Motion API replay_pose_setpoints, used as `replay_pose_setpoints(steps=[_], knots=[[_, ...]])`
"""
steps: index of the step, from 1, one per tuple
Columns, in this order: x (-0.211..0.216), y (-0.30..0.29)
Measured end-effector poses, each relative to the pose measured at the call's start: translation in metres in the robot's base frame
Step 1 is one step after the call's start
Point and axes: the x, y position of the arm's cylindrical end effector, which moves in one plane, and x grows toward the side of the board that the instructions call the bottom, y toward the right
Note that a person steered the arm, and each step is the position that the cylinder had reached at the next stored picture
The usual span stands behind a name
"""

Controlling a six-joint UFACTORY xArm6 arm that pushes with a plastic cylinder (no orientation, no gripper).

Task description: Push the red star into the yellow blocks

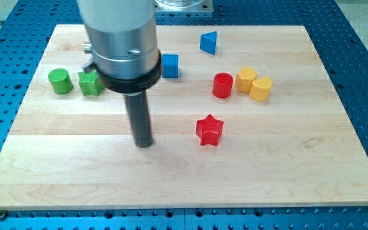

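Observation:
The red star [209, 130] lies near the board's middle, a little to the view's right. Two yellow blocks [246, 79] [260, 88] sit side by side, touching, up and to the right of the star. A red cylinder [222, 85] stands just left of them, above the star. My tip [144, 144] rests on the board to the left of the red star, about a hundred pixels away, touching no block.
A blue cube [170, 66] and a blue triangle [209, 43] sit toward the view's top. A green cylinder [60, 82] and a green star [90, 84] sit at the left. The wooden board [299, 172] lies on a blue perforated table.

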Motion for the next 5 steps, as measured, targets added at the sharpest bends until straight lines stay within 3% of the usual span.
replay_pose_setpoints(steps=[2, 3, 4, 5], knots=[[-0.005, 0.111], [0.028, 0.115], [-0.014, 0.159], [-0.057, 0.155]])
